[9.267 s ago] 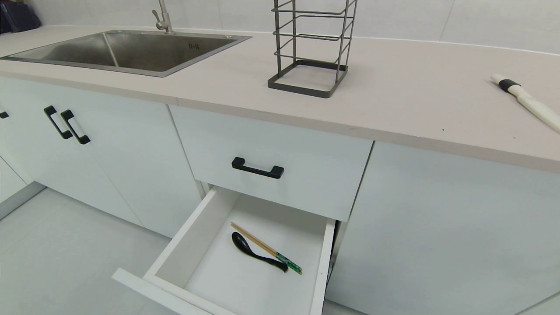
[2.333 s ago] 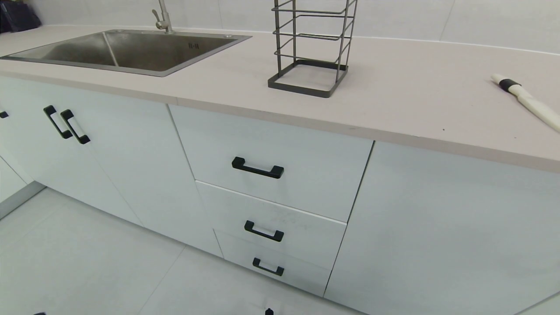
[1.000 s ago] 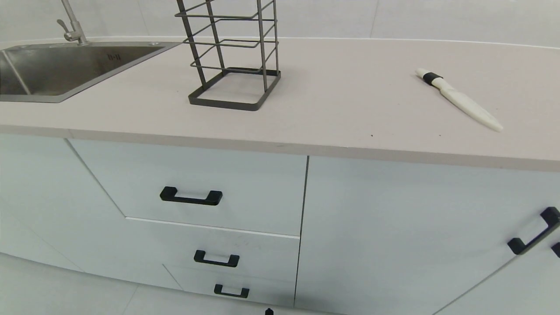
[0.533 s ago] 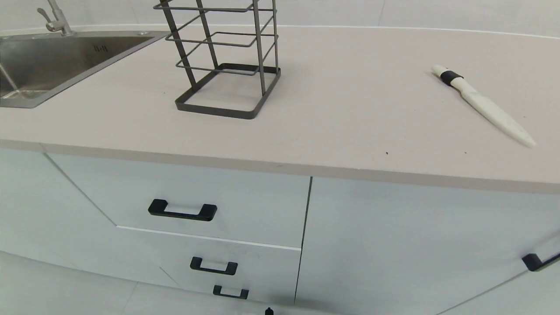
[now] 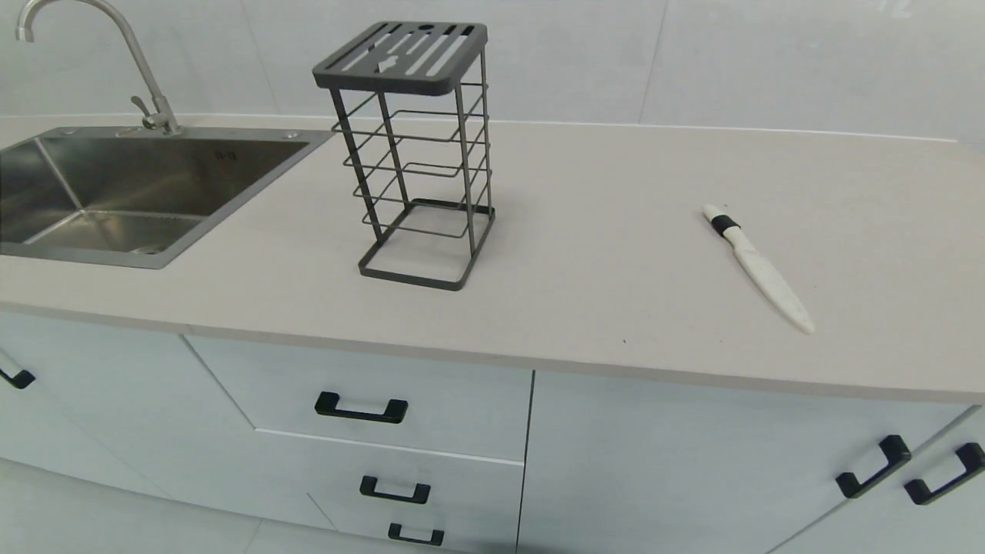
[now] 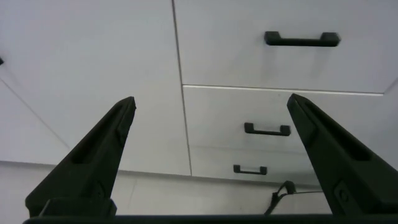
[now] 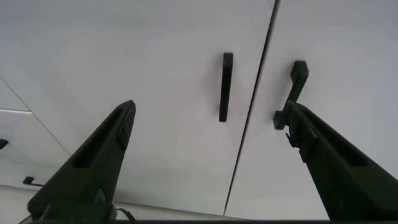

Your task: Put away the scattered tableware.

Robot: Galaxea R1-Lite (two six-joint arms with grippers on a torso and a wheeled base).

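A white knife (image 5: 757, 266) with a black band on its handle lies on the beige countertop (image 5: 600, 277) at the right. A dark wire knife rack (image 5: 419, 154) with a slotted top stands upright near the counter's middle. Below the counter, all three drawers (image 5: 362, 404) are closed. My left gripper (image 6: 211, 106) is open and faces the drawer fronts (image 6: 280, 127) low down. My right gripper (image 7: 208, 109) is open too, facing white cabinet doors with two black handles (image 7: 227, 87).
A steel sink (image 5: 115, 192) with a curved tap (image 5: 146, 77) is set into the counter at the left. A white tiled wall runs behind. Cabinet doors with black handles (image 5: 873, 465) sit at the lower right. Bare counter lies between the rack and the knife.
The open middle drawer holding a black spoon and chopsticks was shut. Since then the head camera has turned right and tilted up, bringing the rack's top and the tap into sight.
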